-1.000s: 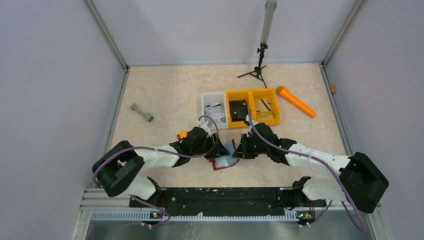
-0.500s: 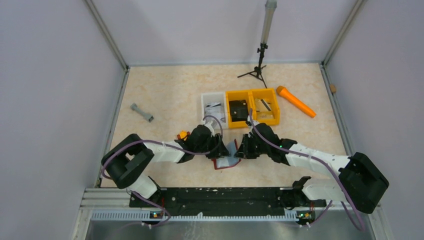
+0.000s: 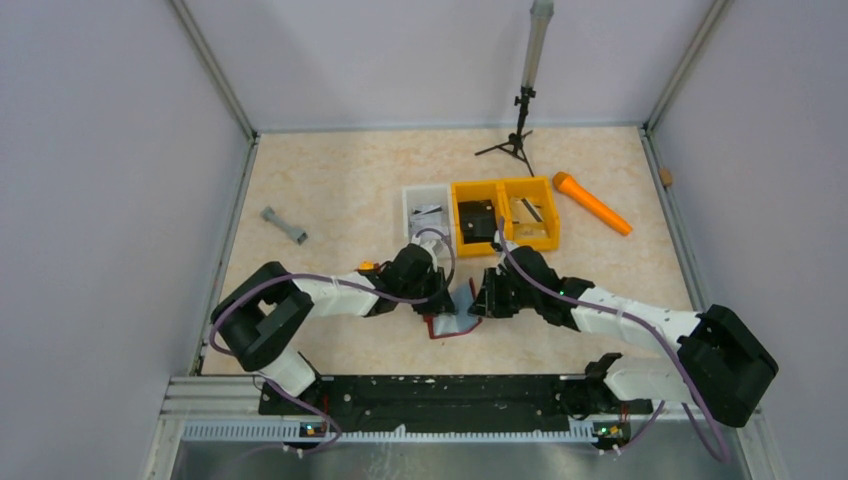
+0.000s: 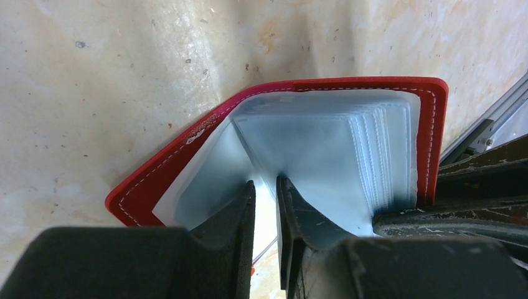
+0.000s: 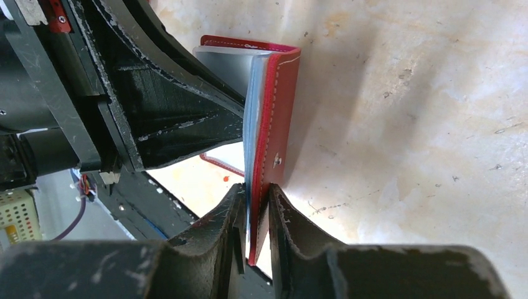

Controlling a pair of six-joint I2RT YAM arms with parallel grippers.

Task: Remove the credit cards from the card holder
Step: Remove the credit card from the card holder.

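Observation:
The dark red card holder stands open on the table between my two grippers. In the left wrist view its red cover frames a stack of pale blue-grey pockets. No separate credit card can be told apart in them. My left gripper is nearly shut, closing around the pale inner leaves at the fold. It sits just left of the holder. My right gripper is shut on the red cover and the pocket stack, holding them upright. It is on the holder's right.
A white bin and two joined orange bins, one holding a black square object, stand just behind the grippers. An orange stick, a grey dumbbell-shaped piece and a tripod lie further off.
My left arm has swung right and its gripper has moved down, closing on the holder's inner leaves. The holder has hardly changed shape. The right arm has hardly moved.

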